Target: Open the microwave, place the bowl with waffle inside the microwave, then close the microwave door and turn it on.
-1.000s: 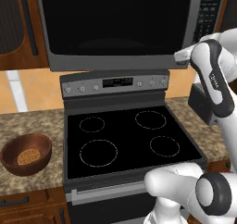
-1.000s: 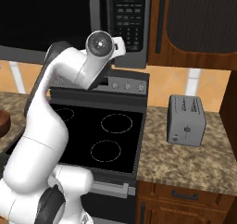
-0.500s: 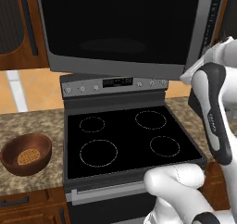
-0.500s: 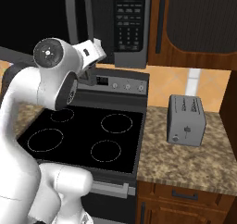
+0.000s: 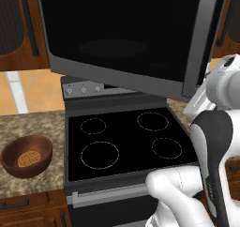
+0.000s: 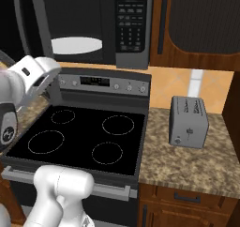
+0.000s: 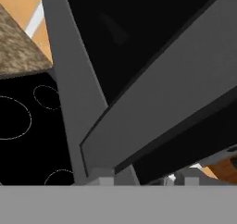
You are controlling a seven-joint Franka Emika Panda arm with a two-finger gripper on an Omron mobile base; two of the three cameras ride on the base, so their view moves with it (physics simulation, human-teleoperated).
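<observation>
Left base view – door: the wide dark glass microwave door (image 5: 126, 34) in its grey frame stands swung out towards me, its vertical grey bar handle (image 5: 199, 43) on the right edge, above the black stove (image 5: 126, 141) with its ring-marked top.
Left base view – bowl: the round dark reddish-brown wooden bowl (image 5: 26, 156) sits on the speckled stone bench (image 5: 28, 127) left of the stove, well apart from the door; the small golden-orange grid-patterned waffle (image 5: 27, 159) lies inside it.
Left base view – my arm: my white arm rises at the lower right, beside the door's handle edge.
Right base view – microwave: the large grey-and-black microwave (image 6: 93, 24) is open; its white round turntable plate (image 6: 76, 45) shows inside, the button keypad panel (image 6: 132, 26) to its right.
Right base view – toaster: a small grey toaster (image 6: 189, 122) stands on the bench right of the stove.
Hand view – door: the grey door frame and dark glass lie close before me, the stove rings beyond at the left.
Hand view – my fingers: I cannot tell whether they are apart or clamped on anything.
</observation>
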